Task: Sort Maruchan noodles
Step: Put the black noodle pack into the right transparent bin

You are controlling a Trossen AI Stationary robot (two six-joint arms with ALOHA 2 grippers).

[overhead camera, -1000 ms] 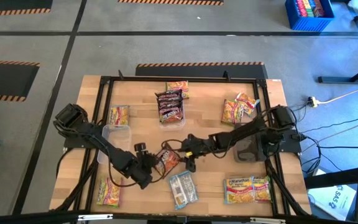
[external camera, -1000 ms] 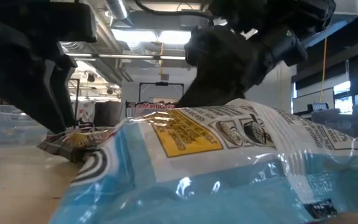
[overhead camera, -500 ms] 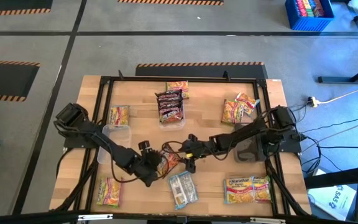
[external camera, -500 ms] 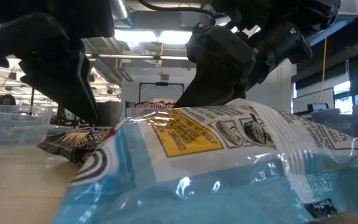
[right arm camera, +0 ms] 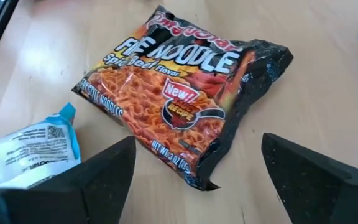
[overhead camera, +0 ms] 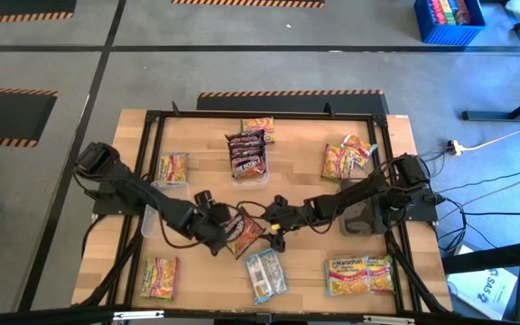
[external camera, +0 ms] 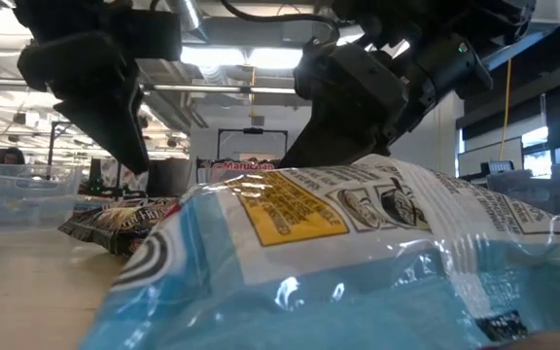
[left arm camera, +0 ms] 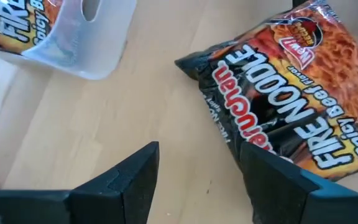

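At the middle of the counter (overhead camera: 206,135), seen from above, a dark Fire Noodle packet (overhead camera: 243,233) lies flat between the left claw (overhead camera: 215,219) and the right claw (overhead camera: 276,236); neither is touching it. A light blue packet (overhead camera: 265,273) lies just nearer the front edge, and bare wood is left between the middle packet and the maroon packets (overhead camera: 247,153) further back. A clear bin (overhead camera: 162,194) sits by the left arm.

In the low view, the blue packet (external camera: 358,262) fills the foreground, with the dark packet (external camera: 115,222) flat behind it.

In the left wrist view, the fingers (left arm camera: 126,177) are spread apart over bare wood, the packet (left arm camera: 291,99) beside one of them, its corner well apart from the bin's edge (left arm camera: 86,43).

In the right wrist view, the fingers (right arm camera: 98,171) stand wide, and the packet (right arm camera: 185,106) lies free beyond them.
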